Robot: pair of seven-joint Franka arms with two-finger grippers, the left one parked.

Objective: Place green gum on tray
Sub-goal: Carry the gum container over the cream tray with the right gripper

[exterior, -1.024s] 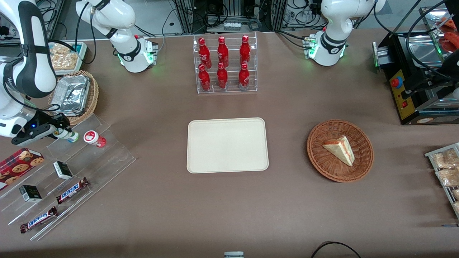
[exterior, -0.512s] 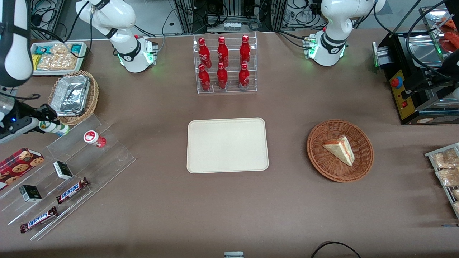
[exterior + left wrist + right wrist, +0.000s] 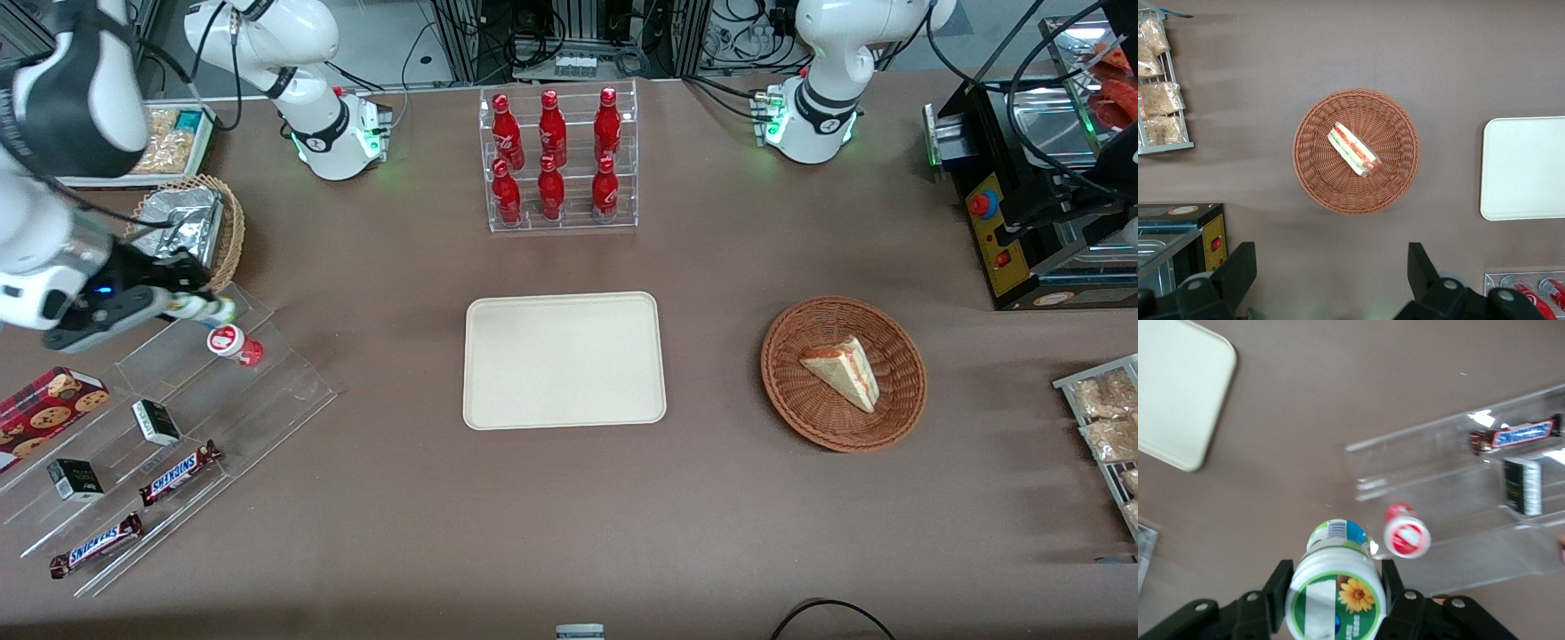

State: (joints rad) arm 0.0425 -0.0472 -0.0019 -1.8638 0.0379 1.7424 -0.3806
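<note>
Above the clear stepped display rack (image 3: 191, 373), at the working arm's end of the surface (image 3: 569, 498): the pincer (image 3: 197, 306) has shifted since half a second ago, from the outer edge of the rack toward the tray (image 3: 564, 360), now hanging directly over the rack's upper step. Green gum (image 3: 212, 308) came along with it, off the rack and in the air.

Pincer closed on the green gum (image 3: 1335, 595); right wrist view shows both black fingers (image 3: 1277, 597) pressed to the bottle's sides just under the green-and-white lid, bottle upright in the grip.

Just below the pincer, nearer the front camera: red-lidded bottle (image 3: 233, 343) on the rack, unmoved, not touching the green gum.

Farther down the rack's steps, toward the front camera: two small dark boxes (image 3: 156, 421) and two Snickers bars (image 3: 180, 471).

Beside the pincer, away from the front camera: wicker basket holding a foil tray (image 3: 182, 233).

Tray well apart from the pincer, mid-surface, nothing on it. Its rounded corner (image 3: 1201, 387) shows in the right wrist view.
</note>
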